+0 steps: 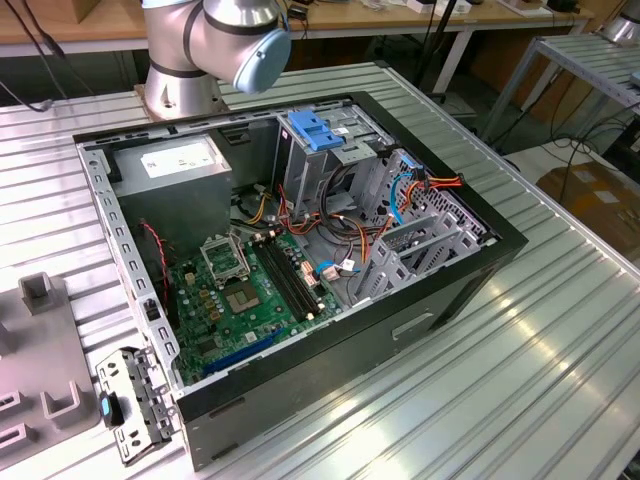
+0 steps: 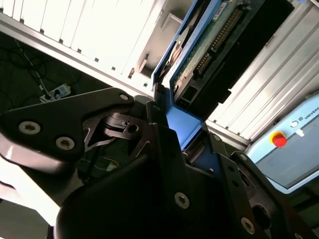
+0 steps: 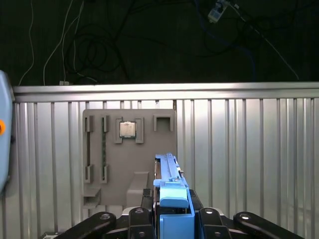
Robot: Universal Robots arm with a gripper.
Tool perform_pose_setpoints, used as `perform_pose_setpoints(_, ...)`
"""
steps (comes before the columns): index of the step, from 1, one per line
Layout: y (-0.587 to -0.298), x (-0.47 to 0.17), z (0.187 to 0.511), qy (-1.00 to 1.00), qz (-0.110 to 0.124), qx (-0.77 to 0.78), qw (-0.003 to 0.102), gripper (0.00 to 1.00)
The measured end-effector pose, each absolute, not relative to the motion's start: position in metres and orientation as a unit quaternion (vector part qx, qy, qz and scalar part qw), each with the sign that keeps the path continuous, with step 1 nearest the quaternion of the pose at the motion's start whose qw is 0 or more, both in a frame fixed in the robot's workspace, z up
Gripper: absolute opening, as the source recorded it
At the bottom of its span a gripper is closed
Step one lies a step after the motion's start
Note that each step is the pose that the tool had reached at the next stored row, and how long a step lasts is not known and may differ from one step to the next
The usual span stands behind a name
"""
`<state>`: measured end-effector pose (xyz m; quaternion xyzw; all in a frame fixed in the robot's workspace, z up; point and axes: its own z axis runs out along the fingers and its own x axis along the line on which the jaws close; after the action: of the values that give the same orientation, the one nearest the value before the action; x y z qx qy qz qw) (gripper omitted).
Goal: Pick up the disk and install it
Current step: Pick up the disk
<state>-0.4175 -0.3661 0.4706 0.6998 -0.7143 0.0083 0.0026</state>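
A: While the gripper [image 3: 172, 219] pinches it, the disk [image 3: 168, 172] stands on edge in the first wrist view. Black fingers [image 3: 148, 205] are pressed to either side of its blue rail [image 3: 173, 195].

B: And where is it hanging?

A: Over the slatted table [image 3: 249, 149], in line with the grey tray [image 3: 144, 149] that has a chip [image 3: 127, 129] in one pocket. Whether its far end touches that tray, I cannot tell.

B: What about the second wrist view?

A: That gives us the underside. The green circuit side [image 2: 212, 37] faces the camera, and the rail runs down into the closed jaws. The hold looks centred, not skewed.

B: Where's the destination?

A: In the exterior view the case [image 1: 350, 400] lies open on its side, close beside the tray at the exterior view's left. The cage [image 1: 420, 240] sits toward the exterior view's right, and orange and red cables [image 1: 350, 232] hang just beside it.

B: So what makes this step go well?

A: My judgement is that the squeeze belongs on the rail, not on the circuit side. The disk wants to travel square, with no twist in the wrist. It should also ride high enough to clear the case wall. Those cables are the hazard, because a snag would tilt the disk in the grip.
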Motion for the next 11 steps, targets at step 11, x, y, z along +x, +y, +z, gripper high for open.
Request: perform_pose_setpoints(11,-0.366,-0.385,0.471,-0.714,0.007,0.700,0.003,0.37)
